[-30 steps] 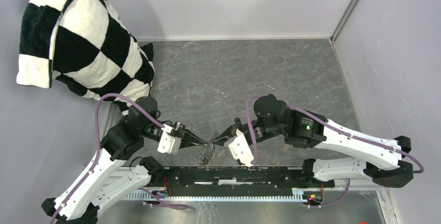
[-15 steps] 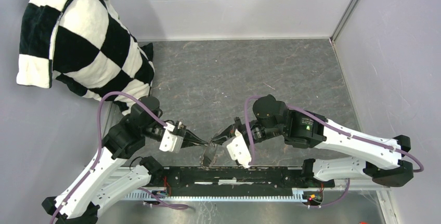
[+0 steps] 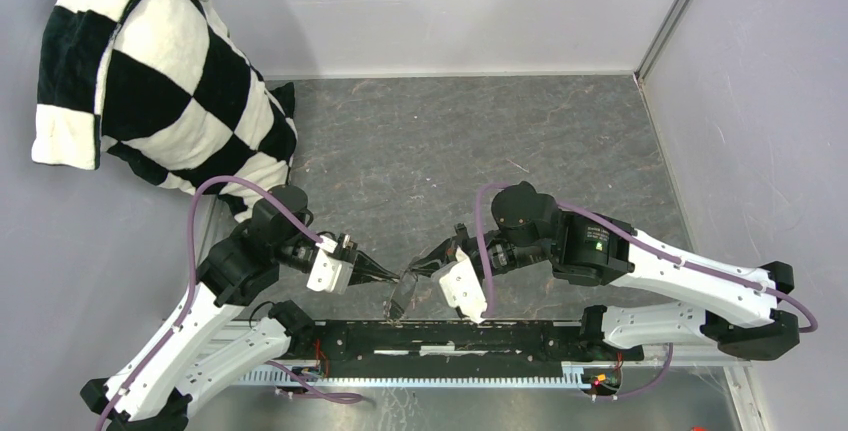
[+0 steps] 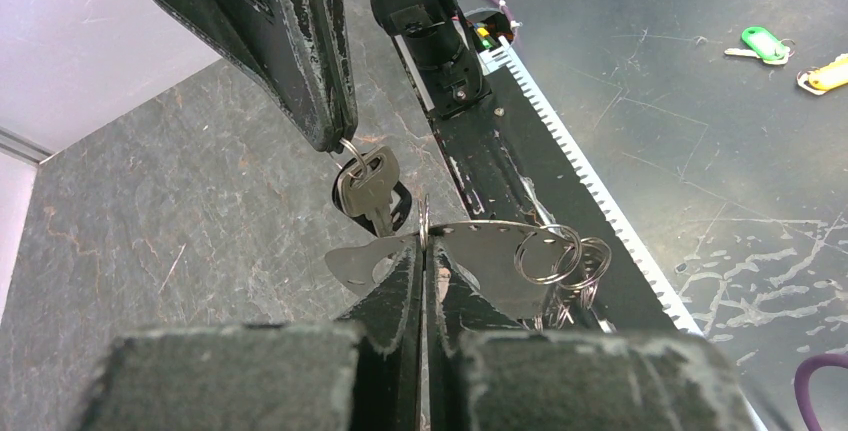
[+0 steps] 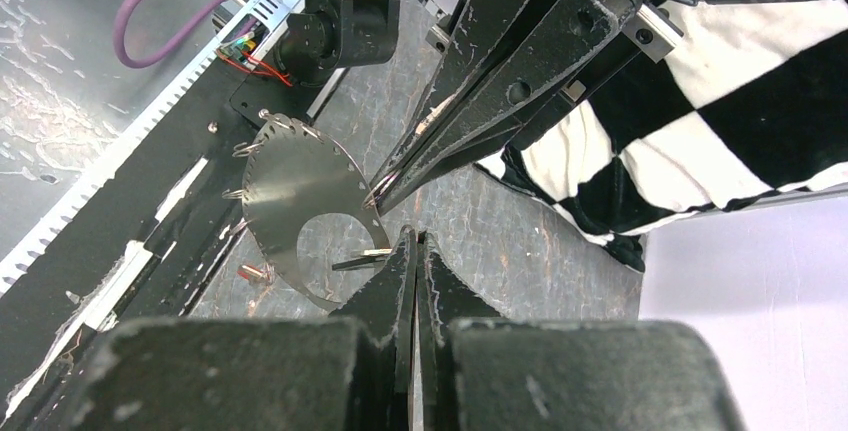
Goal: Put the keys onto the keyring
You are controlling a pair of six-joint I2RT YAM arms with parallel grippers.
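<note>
Top external view: on the gray counter [image 3: 450,141] a checkered cushion [image 3: 150,81] fills the far left corner. Both arms meet tip to tip above the middle of the near edge. The left gripper [image 3: 395,275] is clenched on the rim of the keyring [image 4: 480,256], a flat silvery crescent edged with small rings. The right gripper [image 3: 412,271] pinches the small loop from which a silver key [image 4: 368,183] hangs, just beside that crescent.

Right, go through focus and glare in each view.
Top external: evenly lit and sharp, shadows soft. Left wrist: left fingers blurred up close, key and metal plate crisp, pale reflections on the dark surface. Right wrist: right fingers blurred too, plate crisp, glare on the shiny surface.
</note>
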